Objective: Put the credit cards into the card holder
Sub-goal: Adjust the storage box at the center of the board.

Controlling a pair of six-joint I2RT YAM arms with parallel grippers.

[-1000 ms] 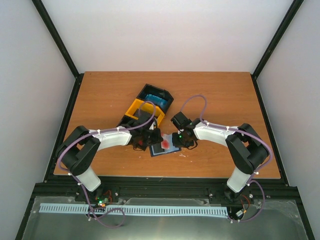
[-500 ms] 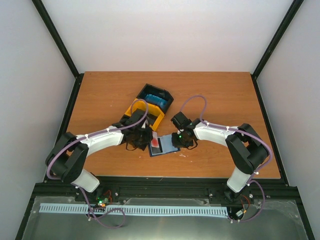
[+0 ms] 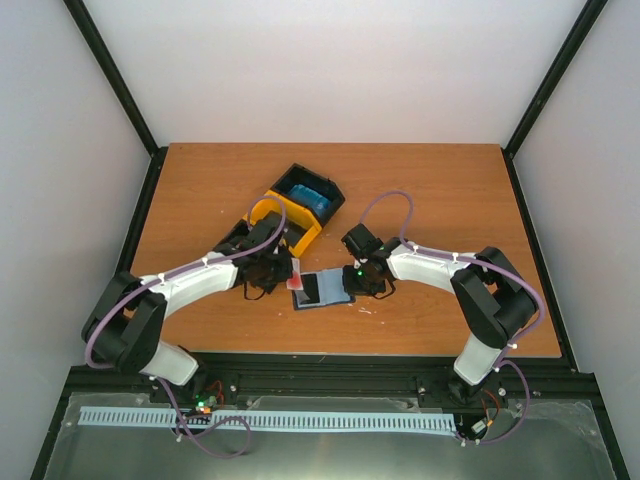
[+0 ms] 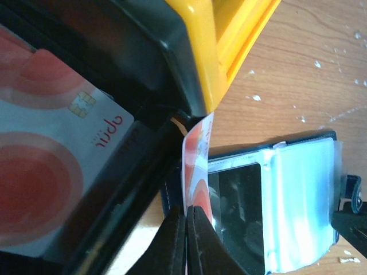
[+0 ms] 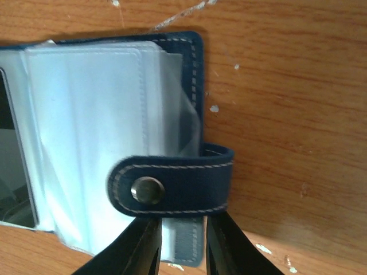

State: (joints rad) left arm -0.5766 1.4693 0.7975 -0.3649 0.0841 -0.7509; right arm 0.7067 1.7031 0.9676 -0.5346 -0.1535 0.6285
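Observation:
The card holder (image 3: 325,290) lies open on the table, navy with clear sleeves, and shows in the left wrist view (image 4: 281,206) too. My left gripper (image 3: 277,273) is shut on a red credit card (image 3: 297,284), held on edge at the holder's left edge (image 4: 196,166); its jaws (image 4: 187,215) pinch the card's lower end. Another red-and-white card (image 4: 46,166) lies in the bin's black section. My right gripper (image 3: 362,281) stands part open over the holder's right edge just below the snap tab (image 5: 172,183), with its jaws (image 5: 183,235) either side of the navy strip.
The black-and-yellow bin (image 3: 283,218) stands just behind the left gripper, its yellow wall (image 4: 229,40) close above the held card. A bright blue bundle (image 3: 306,197) lies in its far section. Black frame posts edge the table.
My left gripper has drawn back to the left with the red card, from over the holder's middle to its left edge. The right arm has not moved.

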